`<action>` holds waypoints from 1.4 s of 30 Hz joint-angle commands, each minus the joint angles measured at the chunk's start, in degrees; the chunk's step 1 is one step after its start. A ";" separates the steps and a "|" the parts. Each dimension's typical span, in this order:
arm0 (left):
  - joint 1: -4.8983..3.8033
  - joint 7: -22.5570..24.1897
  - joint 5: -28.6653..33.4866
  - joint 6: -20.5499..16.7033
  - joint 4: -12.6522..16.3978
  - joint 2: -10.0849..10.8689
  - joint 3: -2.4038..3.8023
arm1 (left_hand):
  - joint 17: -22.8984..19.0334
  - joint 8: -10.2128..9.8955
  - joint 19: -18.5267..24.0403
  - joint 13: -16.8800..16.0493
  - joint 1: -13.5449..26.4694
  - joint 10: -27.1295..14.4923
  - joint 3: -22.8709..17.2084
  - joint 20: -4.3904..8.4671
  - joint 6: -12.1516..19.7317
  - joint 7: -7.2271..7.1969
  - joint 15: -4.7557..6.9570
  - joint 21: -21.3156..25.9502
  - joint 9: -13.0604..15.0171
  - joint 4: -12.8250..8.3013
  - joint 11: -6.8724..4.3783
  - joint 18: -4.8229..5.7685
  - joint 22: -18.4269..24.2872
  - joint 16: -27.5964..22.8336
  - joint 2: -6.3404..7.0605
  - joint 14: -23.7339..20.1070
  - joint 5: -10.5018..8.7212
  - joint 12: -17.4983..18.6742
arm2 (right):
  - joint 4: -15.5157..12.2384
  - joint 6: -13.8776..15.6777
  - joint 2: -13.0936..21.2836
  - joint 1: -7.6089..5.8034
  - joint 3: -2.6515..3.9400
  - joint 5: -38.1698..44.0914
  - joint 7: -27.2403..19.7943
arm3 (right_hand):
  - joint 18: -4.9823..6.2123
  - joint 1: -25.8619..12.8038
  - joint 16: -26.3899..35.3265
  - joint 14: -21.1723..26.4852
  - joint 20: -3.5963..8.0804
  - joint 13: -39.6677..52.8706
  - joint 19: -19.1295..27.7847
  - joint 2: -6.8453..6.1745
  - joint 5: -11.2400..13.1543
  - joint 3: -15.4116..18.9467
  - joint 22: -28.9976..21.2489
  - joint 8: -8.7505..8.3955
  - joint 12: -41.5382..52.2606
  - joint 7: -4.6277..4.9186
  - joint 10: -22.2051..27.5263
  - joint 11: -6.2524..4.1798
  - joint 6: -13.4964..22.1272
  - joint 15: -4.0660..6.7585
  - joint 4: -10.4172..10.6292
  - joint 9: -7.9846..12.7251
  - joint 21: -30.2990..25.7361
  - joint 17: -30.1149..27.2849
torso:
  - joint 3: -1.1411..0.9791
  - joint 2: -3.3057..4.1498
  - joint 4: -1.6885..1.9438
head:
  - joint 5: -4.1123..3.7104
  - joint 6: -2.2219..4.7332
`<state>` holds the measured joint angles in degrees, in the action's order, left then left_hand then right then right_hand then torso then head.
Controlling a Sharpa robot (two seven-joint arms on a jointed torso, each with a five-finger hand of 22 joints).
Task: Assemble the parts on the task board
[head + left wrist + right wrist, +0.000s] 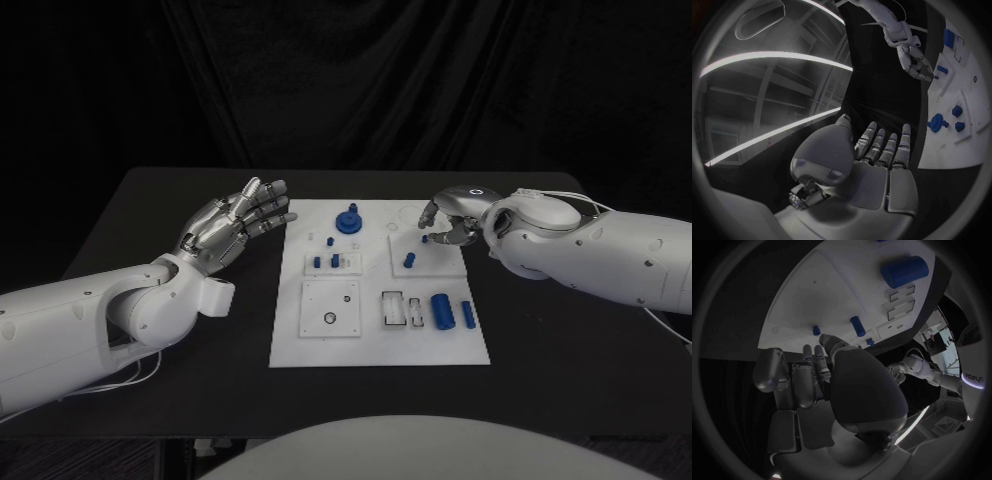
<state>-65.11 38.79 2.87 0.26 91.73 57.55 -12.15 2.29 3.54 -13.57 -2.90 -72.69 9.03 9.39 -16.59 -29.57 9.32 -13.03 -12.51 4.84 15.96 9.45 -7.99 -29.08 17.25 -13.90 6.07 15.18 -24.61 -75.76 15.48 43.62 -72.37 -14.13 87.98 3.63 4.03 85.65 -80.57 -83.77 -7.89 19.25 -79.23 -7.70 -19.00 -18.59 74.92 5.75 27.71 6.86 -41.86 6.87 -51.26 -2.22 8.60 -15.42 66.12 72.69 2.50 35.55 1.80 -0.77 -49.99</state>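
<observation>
The left silver hand (238,222) hovers beside the left edge of the flat white task board (378,350), palm turned sideways, fingers straight and spread, holding nothing; its wrist view shows the same smooth metal palm (876,175) with nothing in it. The right silver hand (454,222) is bent down from its bulky white arm over the board's far right corner, fingers curled together above a small raised white square plate (418,262). Whether it pinches anything I cannot tell.

The board lies in the middle of the matte black desk (173,200). On it a round blue knob on a disc base (349,218) stands at the far edge, small blue pegs (329,262) stand in the left plate, two short blue pegs stand in the right plate, and a thick blue cylinder (443,312) lies near the right edge beside a slimmer blue pin (467,312).
</observation>
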 commanded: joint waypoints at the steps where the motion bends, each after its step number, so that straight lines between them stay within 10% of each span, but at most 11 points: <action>1: 0.08 11.81 0.16 1.71 -0.19 -0.12 0.04 | 0.06 -0.10 -0.42 0.03 -0.89 -0.01 0.53 -0.16 0.03 1.07 -0.68 0.16 -0.09 -0.14 0.31 0.89 0.13 0.42 -0.25 0.01 1.02 -0.03 | 0.36 2.17 -0.27 0.15 0.08 0.63 -0.60 | 1.14 0.28 0.25 0.10 -0.32 -0.06 0.01 -0.46 -0.23 -0.04 8.18 -0.23 -0.28 -0.06 -0.07 0.47 0.35 -0.24 -0.23 0.06 -0.17 -0.05 | 0.04 -0.06 -0.11 | 0.07 -0.01; 10: 0.09 11.75 0.16 2.03 -0.65 -0.30 0.04 | 0.19 -0.07 -1.57 -0.05 -4.16 0.47 0.69 -0.08 0.18 0.25 -1.57 0.18 -0.28 -2.67 0.77 1.96 0.56 1.54 -0.62 0.76 6.76 -0.36 | 1.55 2.06 -1.29 0.61 0.18 0.63 -0.72 | 1.09 0.09 0.03 0.04 -0.40 -0.92 -0.13 -0.22 -0.37 -0.25 8.29 0.31 -0.24 0.13 -1.49 0.39 -0.88 -0.25 -0.23 0.07 0.19 0.12 | 0.10 -0.06 -0.17 | 0.19 -0.01; 42: 0.12 11.32 0.16 2.73 -0.99 -0.43 0.04 | 0.38 0.12 -3.07 -0.13 -5.03 0.59 0.77 -0.13 -0.41 0.32 -2.22 -0.29 -0.28 -3.92 0.80 2.51 0.62 3.23 -0.78 1.99 8.76 -0.76 | 3.60 2.54 -2.37 2.68 0.65 0.63 -0.61 | 1.12 -1.06 -0.04 0.07 -0.47 -2.97 -0.12 -0.18 -1.52 -0.12 8.22 0.51 -1.19 0.18 -2.96 0.42 -1.83 -0.32 0.11 0.41 0.05 -0.17 | 0.20 -0.05 -0.09 | 0.61 -0.01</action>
<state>-65.11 38.83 2.97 1.92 90.72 57.16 -12.15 2.62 3.54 -16.25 -2.97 -77.13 9.54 10.17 -16.78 -29.61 9.28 -15.16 -12.51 4.53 12.48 9.96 -6.13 -28.52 20.14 -14.88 7.80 23.71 -25.02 -72.27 16.64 41.30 -69.83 -13.55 88.16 2.99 4.03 84.72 -80.57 -83.77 -8.09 16.29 -79.44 -8.14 -20.37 -18.42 74.91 5.99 26.89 6.98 -44.46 7.33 -52.62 -2.22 8.77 -15.09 66.12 72.53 2.74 35.51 1.66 -0.11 -49.99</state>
